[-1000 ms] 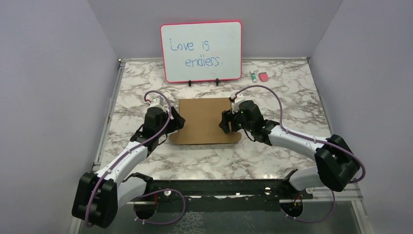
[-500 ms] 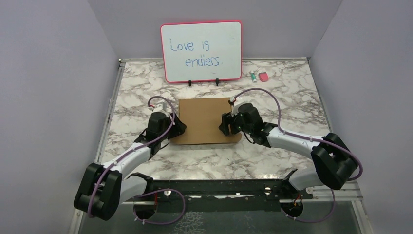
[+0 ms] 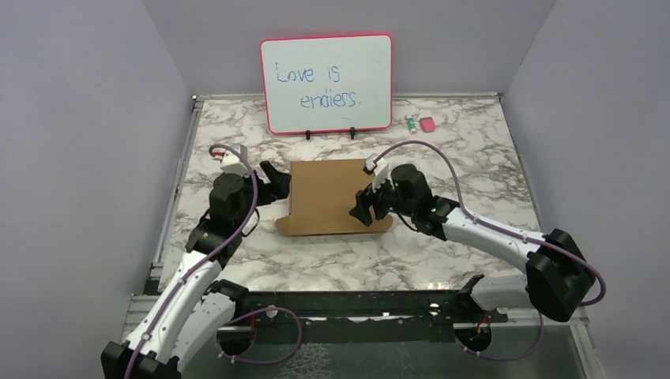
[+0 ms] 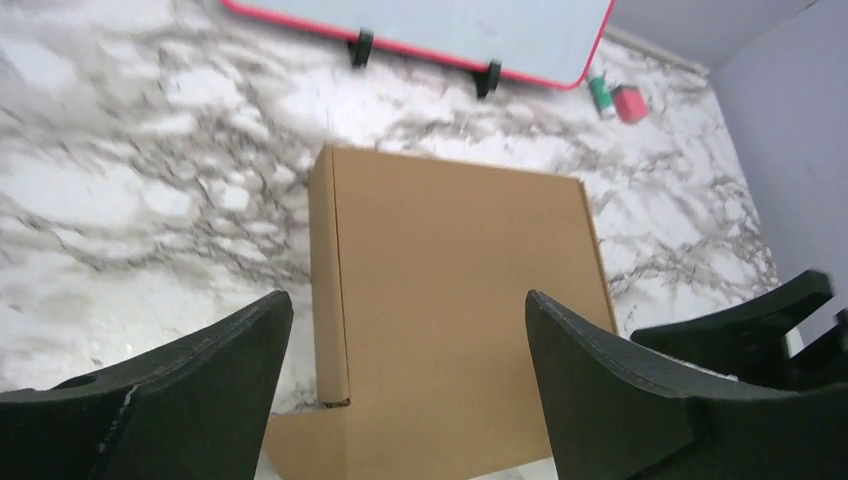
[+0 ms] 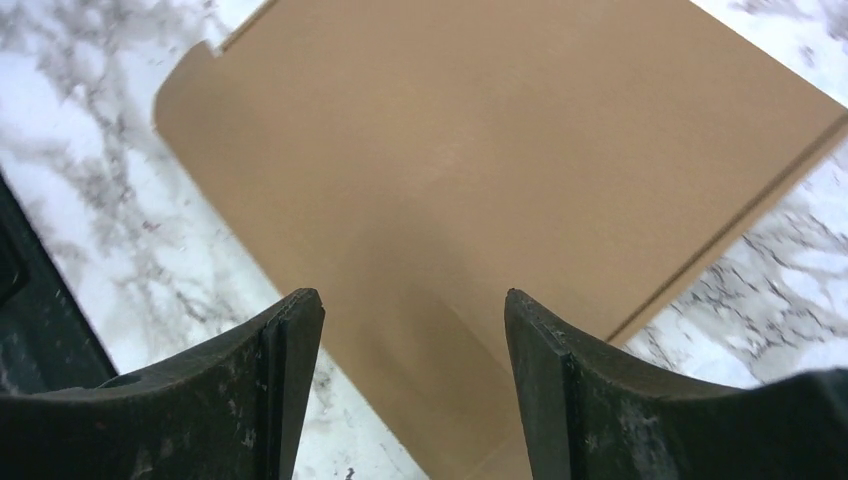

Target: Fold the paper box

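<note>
Left gripper (image 3: 276,180): wide open, empty, just beside the box's left edge.
Paper box (image 3: 332,193): centre of the table (image 3: 474,158), lid down, apparently nearly folded; near flap sticks out, probably untucked.
Right gripper (image 3: 363,207): open, empty, over the box's right side.
</note>
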Controlling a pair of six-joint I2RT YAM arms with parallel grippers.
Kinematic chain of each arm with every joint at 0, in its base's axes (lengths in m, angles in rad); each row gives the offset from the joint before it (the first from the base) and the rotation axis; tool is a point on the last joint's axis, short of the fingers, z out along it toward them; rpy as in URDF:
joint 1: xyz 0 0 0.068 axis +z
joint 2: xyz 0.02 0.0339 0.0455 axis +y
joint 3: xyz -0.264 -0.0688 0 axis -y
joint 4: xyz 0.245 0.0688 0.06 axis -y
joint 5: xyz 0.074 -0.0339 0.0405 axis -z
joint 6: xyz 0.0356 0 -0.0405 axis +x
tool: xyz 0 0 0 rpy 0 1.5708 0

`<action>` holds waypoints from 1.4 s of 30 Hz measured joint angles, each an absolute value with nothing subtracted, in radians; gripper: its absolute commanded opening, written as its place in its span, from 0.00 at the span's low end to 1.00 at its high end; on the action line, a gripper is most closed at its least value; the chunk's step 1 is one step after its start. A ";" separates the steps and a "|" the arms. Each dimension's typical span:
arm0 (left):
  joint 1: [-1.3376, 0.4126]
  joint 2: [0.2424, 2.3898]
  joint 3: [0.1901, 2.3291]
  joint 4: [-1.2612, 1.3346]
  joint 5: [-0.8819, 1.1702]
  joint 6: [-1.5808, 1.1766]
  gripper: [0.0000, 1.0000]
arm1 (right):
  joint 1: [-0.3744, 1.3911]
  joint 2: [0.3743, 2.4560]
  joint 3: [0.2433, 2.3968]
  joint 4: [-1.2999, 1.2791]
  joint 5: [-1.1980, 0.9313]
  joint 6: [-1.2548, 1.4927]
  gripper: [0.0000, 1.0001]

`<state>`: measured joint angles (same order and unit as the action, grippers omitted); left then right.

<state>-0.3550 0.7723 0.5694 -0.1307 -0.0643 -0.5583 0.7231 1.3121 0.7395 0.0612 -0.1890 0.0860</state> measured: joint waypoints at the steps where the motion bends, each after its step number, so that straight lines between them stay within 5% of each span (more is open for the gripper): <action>1: -0.355 0.751 0.598 -0.147 -0.075 -0.542 0.95 | 0.732 1.305 0.739 0.060 -0.205 0.064 0.73; 15: -0.295 0.590 0.665 -0.235 -0.207 -0.193 0.99 | 1.025 1.267 0.694 0.095 -0.247 -0.426 0.74; 31: -0.254 0.557 0.653 -0.271 -0.257 -0.158 0.99 | 1.275 1.553 0.627 0.437 0.254 -0.884 0.68; 42: -0.248 0.558 0.652 -0.271 -0.256 -0.159 0.99 | 1.277 1.892 0.600 0.908 0.490 -1.047 0.42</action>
